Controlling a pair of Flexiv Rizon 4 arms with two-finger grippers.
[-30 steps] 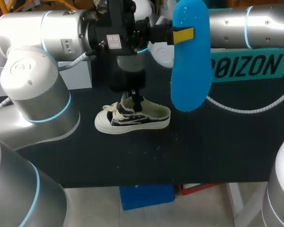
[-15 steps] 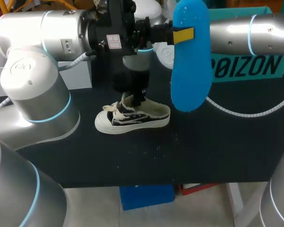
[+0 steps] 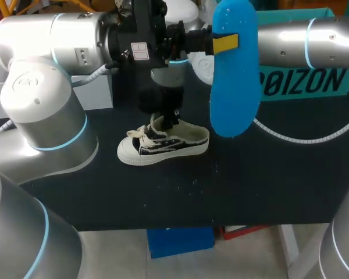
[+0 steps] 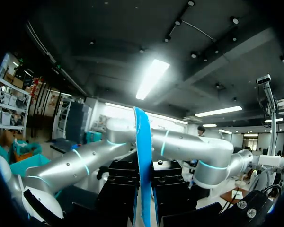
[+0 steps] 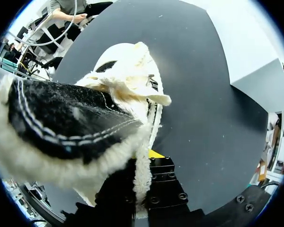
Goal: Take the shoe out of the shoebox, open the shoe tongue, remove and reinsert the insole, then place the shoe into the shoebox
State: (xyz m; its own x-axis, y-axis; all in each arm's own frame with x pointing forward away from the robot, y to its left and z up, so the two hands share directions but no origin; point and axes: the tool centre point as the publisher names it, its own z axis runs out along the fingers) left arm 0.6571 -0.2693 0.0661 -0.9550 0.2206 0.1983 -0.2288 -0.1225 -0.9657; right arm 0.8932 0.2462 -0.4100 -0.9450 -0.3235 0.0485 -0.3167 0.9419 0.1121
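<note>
A black-and-cream canvas shoe [image 3: 163,145] lies on its sole on the black table, toe toward the left. My right gripper [image 3: 166,119] reaches down from the back onto its opening. In the right wrist view the gripper [image 5: 141,189] is shut on the frayed cream edge of the shoe's upper [image 5: 85,118]. My left gripper [image 3: 224,42] is held high above the table, shut on the blue insole [image 3: 235,87], which hangs upright. In the left wrist view that insole [image 4: 143,161] stands edge-on between the fingers of the left gripper [image 4: 143,208].
A teal shoebox [image 3: 314,81] stands at the back right of the table [image 3: 250,186]. A thin white cable [image 3: 302,136] hangs over the table's right side. The right arm's tube [image 3: 302,40] crosses behind the insole.
My right gripper came down onto the shoe's opening and shut on the upper's edge. The shoe shifted slightly. The left arm and the insole have not moved.
</note>
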